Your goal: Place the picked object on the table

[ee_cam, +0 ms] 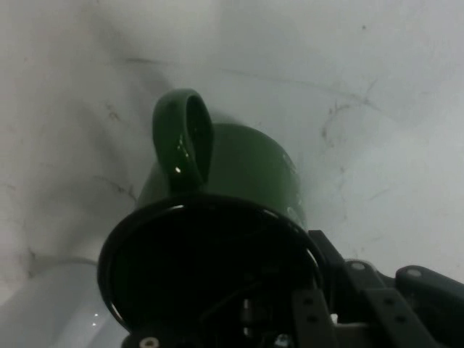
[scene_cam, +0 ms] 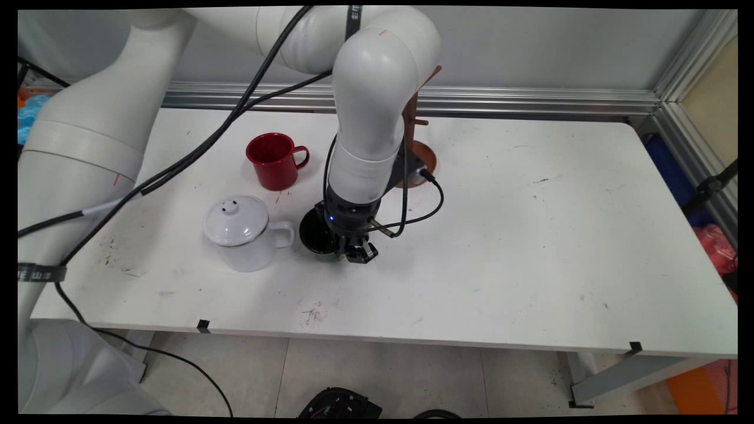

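Observation:
A dark green mug is held tilted in my gripper at the white table, just right of a white lidded mug. My gripper is down at the green mug's right rim. In the hand view the green mug fills the middle. Its dark opening faces the camera and its handle points to the top of the picture. My gripper straddles the rim at the lower right, one finger inside and one outside, shut on it. The fingertips are mostly hidden in the dark opening.
A red mug stands behind the white lidded mug, handle to the right. A brown wooden mug stand rises behind my arm, partly hidden by it. Black cables hang over the table's left side.

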`<state>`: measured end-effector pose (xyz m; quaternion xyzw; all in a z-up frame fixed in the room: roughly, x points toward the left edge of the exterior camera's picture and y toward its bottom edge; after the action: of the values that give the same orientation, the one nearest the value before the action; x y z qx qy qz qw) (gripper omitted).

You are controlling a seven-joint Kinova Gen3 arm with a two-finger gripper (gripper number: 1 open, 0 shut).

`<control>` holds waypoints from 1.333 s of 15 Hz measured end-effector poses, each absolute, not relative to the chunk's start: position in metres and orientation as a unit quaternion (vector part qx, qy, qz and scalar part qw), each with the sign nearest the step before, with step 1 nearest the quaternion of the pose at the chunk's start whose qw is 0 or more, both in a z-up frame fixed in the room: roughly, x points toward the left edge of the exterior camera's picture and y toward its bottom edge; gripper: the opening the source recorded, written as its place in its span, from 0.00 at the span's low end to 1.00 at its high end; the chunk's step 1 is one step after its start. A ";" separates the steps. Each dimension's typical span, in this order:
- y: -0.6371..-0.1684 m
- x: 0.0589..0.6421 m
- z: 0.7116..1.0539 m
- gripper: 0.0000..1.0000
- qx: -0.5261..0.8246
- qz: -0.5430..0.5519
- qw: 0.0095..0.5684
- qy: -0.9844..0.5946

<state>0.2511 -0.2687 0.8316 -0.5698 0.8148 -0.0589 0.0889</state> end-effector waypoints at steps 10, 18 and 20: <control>-0.281 0.250 0.825 0.00 -0.573 -0.058 0.095 0.812; -0.292 0.250 0.818 1.00 -0.574 -0.060 0.089 0.811; -0.294 0.249 0.818 1.00 -0.573 -0.060 0.086 0.813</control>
<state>0.2495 -0.2937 0.8183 -0.5728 0.8130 -0.0601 0.0856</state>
